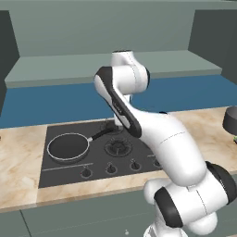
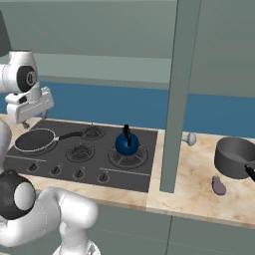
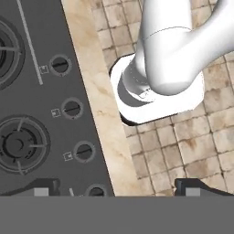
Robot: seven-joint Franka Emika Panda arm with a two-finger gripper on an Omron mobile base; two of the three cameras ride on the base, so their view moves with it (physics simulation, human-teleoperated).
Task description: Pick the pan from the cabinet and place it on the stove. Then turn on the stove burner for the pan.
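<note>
The black pan (image 1: 68, 147) (image 2: 35, 140) lies flat on the stove (image 1: 97, 178) (image 2: 134, 179), covering its large left-end stove burner, with its handle pointing toward the centre burners. My gripper (image 2: 27, 122) (image 3: 119, 189) hangs well above the stove's left part, open, with nothing between its fingers. In the hand view it looks down on the row of knobs (image 3: 72, 108) and the counter's front edge. The cabinet (image 1: 111, 65) above stands open, and one door (image 2: 177, 94) is swung out toward me.
A blue kettle (image 2: 127, 143) sits on a right-hand burner. On the counter to the right are a dark-grey pot (image 2: 235, 157) (image 1: 230, 119) and a small eggplant (image 2: 218, 185). My own arm (image 1: 157, 139) crosses the stove's right half.
</note>
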